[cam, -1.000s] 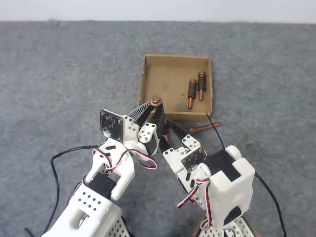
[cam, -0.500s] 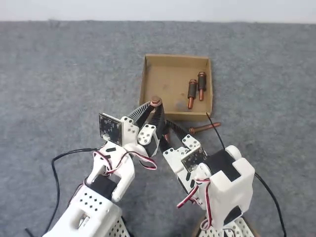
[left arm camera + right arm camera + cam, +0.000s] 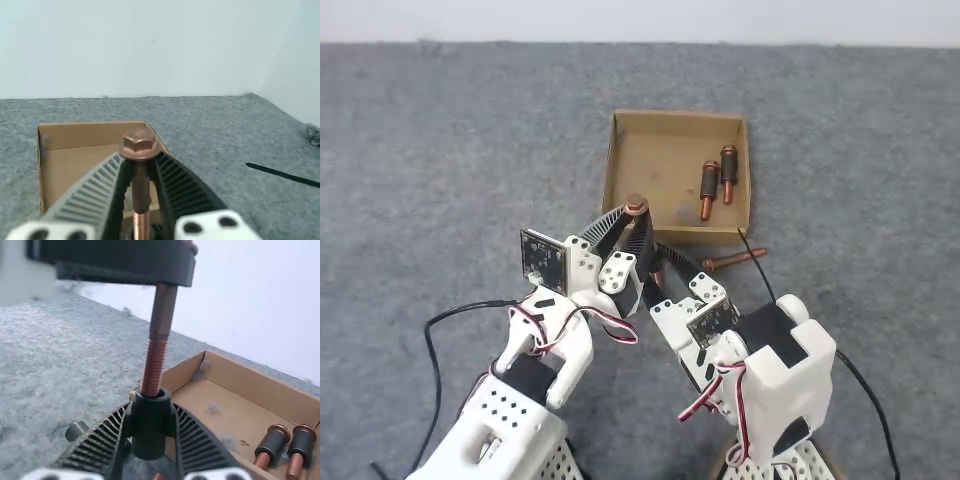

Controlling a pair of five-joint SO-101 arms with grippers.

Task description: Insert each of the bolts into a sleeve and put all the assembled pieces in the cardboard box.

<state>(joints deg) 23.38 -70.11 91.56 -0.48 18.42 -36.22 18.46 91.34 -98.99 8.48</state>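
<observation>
My left gripper [image 3: 139,172] is shut on a copper bolt [image 3: 140,170], held upright by its shaft with the hex head [image 3: 636,207] up. Below it my right gripper [image 3: 149,432] is shut on a black sleeve [image 3: 149,422], and the bolt's threaded tip [image 3: 152,367] enters the sleeve's top. Both grippers meet just in front of the cardboard box [image 3: 620,150]. Two assembled pieces [image 3: 717,183] lie in the box's right part, seen too in the right wrist view [image 3: 282,447]. A loose bolt [image 3: 733,260] lies on the carpet in front of the box's right corner.
Grey carpet covers the table. A thin black cable tie [image 3: 756,264] sticks out from the right arm over the loose bolt. Another black sleeve [image 3: 76,430] lies on the carpet near my right gripper. A black cable [image 3: 433,340] runs left of the left arm.
The left arm's wrist has shifted very slightly; the bolt and sleeve stay where they were.
</observation>
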